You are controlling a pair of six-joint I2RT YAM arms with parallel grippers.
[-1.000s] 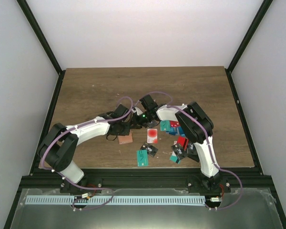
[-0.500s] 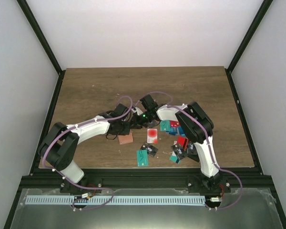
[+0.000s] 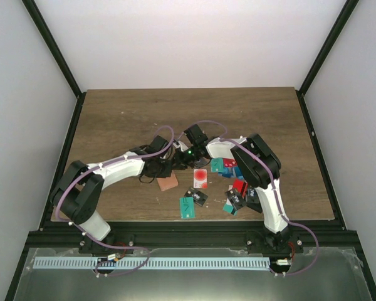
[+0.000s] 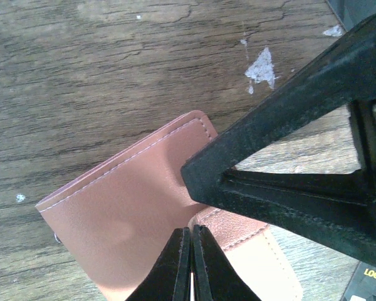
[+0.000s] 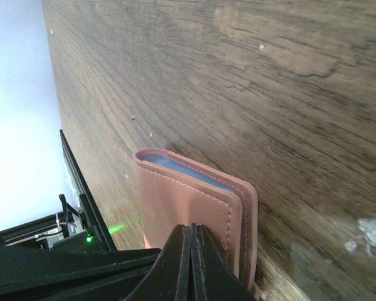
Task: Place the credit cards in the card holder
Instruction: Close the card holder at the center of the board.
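While your left gripper (image 4: 189, 231) and right gripper (image 5: 191, 227), tips pressed together, meet at the salmon-brown leather card holder (image 4: 125, 207) | risk: colliding fingers shove it away

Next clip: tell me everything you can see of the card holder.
The card holder is a salmon-brown, leather-looking folding wallet with stitched edges and rounded corners, lying on the wooden table left of the credit cards. Its covers gape slightly, showing a bluish pocket. The left gripper and right gripper, both shut, touch it.
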